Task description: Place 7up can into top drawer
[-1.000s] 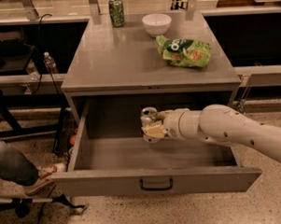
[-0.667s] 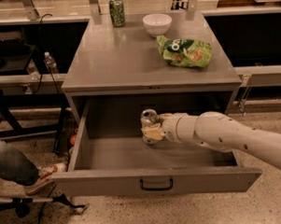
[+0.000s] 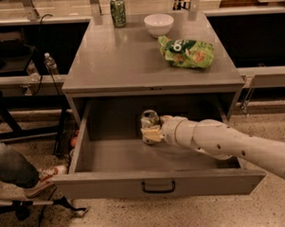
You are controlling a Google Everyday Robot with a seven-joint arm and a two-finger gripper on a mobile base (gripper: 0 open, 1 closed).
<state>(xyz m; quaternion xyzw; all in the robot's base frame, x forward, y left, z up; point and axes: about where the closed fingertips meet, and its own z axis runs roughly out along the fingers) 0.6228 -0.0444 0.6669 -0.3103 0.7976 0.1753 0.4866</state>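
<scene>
My arm reaches from the right into the open top drawer (image 3: 112, 185). The gripper (image 3: 152, 133) is clamped on the lower body of the 7up can (image 3: 149, 119), which stands upright near the drawer's back wall. I judge the delivery nearly done, with release and withdrawal left. Since a second ago the can has barely shifted, and the forearm sits lower.

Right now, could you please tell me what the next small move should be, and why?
Probably ease the 7up can down onto the drawer floor before letting go. The gripper is shut on the can, well inside the open drawer near its back wall, and I cannot tell whether the can touches the floor yet.
</scene>
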